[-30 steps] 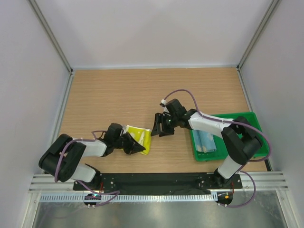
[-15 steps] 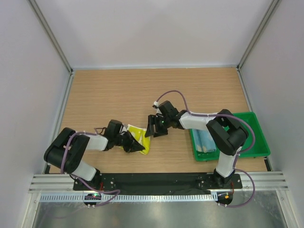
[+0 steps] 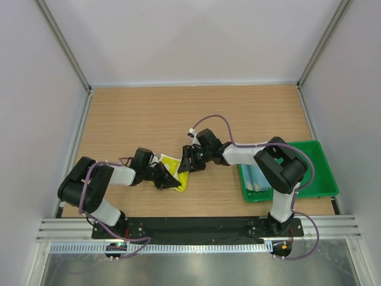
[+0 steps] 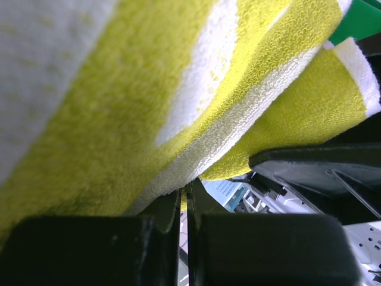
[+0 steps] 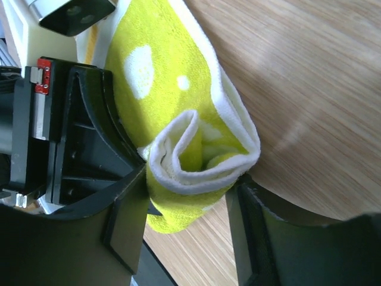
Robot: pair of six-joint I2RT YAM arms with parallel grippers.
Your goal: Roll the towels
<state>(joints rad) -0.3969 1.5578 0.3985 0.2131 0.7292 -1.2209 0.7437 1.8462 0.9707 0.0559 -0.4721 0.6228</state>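
Yellow towel (image 3: 172, 168): on the table (image 3: 149, 113), near middle, one end curled into a loose roll.
Left gripper (image 3: 171, 183): pressed together, pinching that towel's edge.
Right gripper (image 5: 190, 199): jaws astride the roll, touching both sides; actual squeeze hard to tell.
Blue towel (image 3: 258, 177): in the green tray (image 3: 311, 149).

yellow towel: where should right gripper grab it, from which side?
Grip the curled end of the yellow towel, across the roll, coming from the side opposite the left gripper, which pinches another edge. The right gripper straddles that bulge, jaws open, low over the table.
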